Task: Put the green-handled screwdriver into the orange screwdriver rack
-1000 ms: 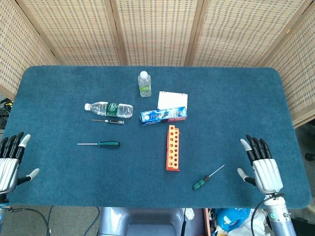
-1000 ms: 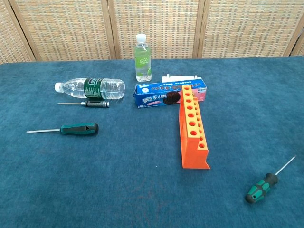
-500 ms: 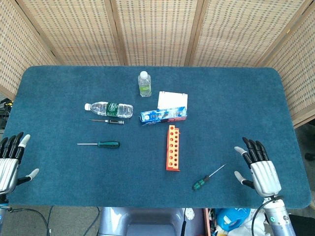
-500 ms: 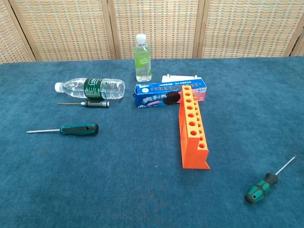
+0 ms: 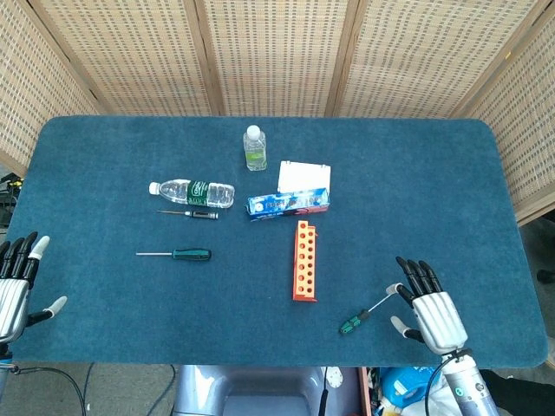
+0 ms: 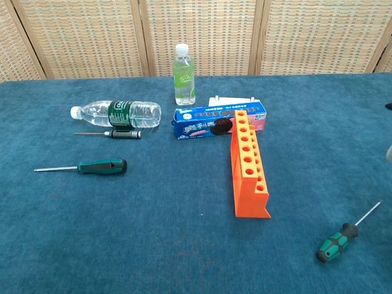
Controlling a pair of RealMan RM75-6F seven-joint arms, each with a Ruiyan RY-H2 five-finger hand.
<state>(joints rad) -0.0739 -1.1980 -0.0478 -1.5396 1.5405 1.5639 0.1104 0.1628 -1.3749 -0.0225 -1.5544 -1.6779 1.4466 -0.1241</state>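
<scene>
The bench is covered in blue cloth, with wicker screens behind its far edge. Near the middle stands the orange rack, running near-to-far with its holes facing up. Just beyond its far end lie a blue biscuit box and a white box. A clear bottle lies on its side to the left, and a small bottle stands upright further back.

There are two green-handled screwdrivers. One, the left driver, lies well left of the rack. The other, the right driver, lies near the front edge, right of the rack, its tip pointing far-right. A thin black driver lies just beside the clear bottle.

The right robot hand hovers with fingers spread and empty, its fingertips close to the right driver's tip. The left robot hand hovers spread and empty at the near left corner.

The step looks like a reach for the right driver. It would go best to take the thick handle rather than the thin shaft, so the tip can be stood upright over a hole.
</scene>
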